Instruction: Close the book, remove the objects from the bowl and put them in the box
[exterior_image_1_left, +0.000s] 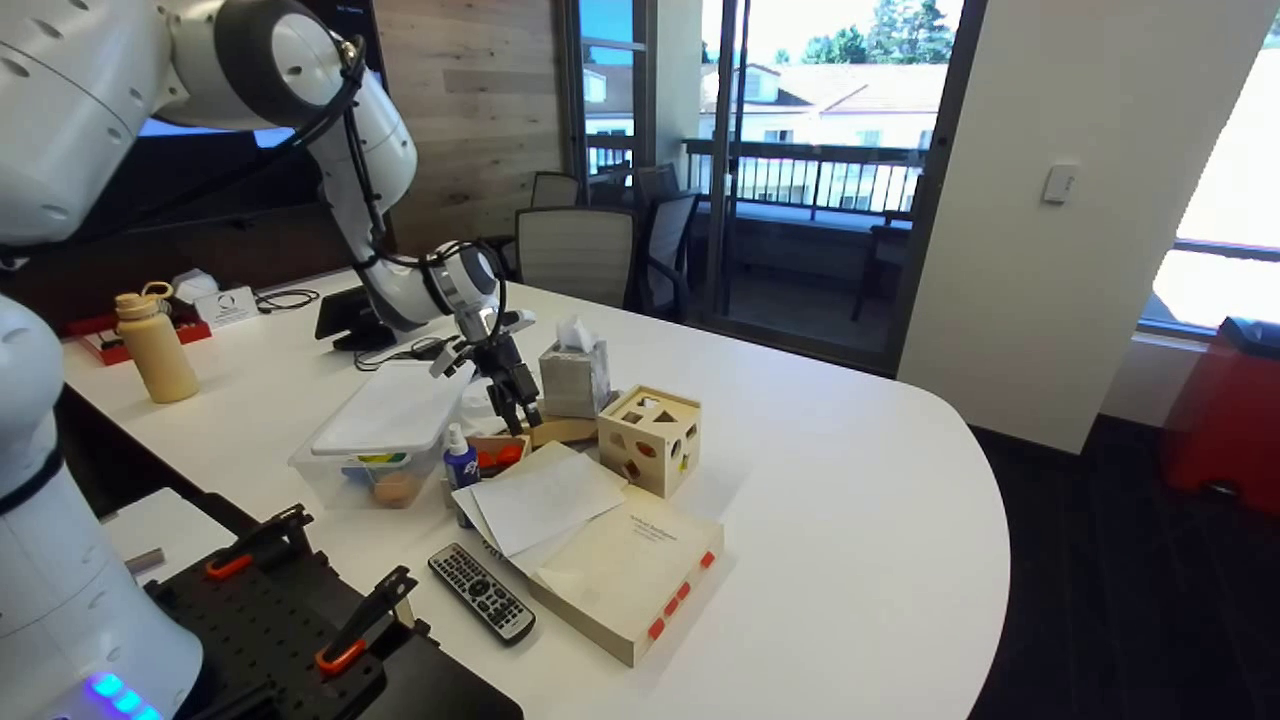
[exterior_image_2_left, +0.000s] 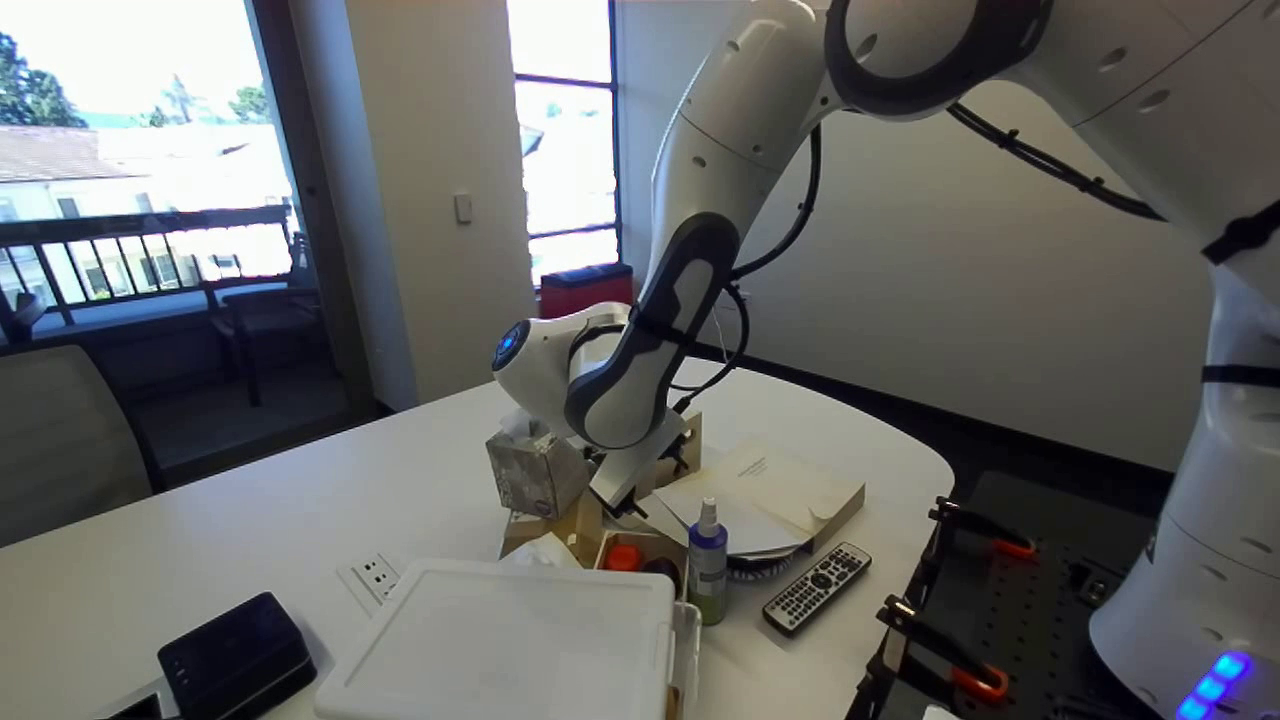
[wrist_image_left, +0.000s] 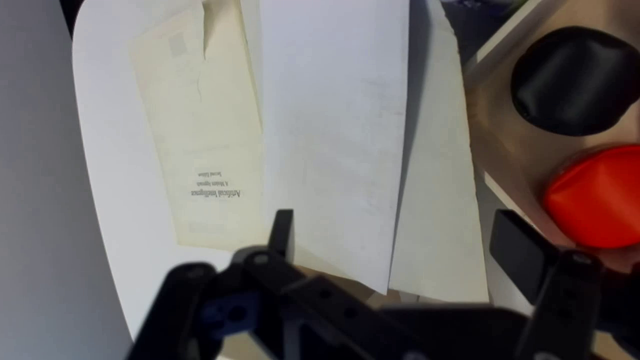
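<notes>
The book (exterior_image_1_left: 635, 560) lies open at a cream title page, with red marks on its edge; it also shows in an exterior view (exterior_image_2_left: 790, 490) and the wrist view (wrist_image_left: 210, 130). White sheets (wrist_image_left: 335, 130) cover its middle, and a cream leaf (wrist_image_left: 440, 210) shows beyond them. Its blue cover is hidden. My gripper (wrist_image_left: 395, 237) is open and empty above the far edge of the sheets, one finger on each side of the leaf. A tan cardboard piece (exterior_image_2_left: 575, 525), perhaps the box, is partly hidden by the tissue box. The bowl's side shows under the sheets, but its teal and green objects do not show.
An open tray (wrist_image_left: 500, 145) with red and black things sits beside the leaf. A wooden shape cube (exterior_image_1_left: 650, 440), tissue box (exterior_image_1_left: 575, 380), spray bottle (exterior_image_2_left: 708, 570), remote (exterior_image_1_left: 482, 592) and lidded plastic container (exterior_image_2_left: 500, 640) stand close around.
</notes>
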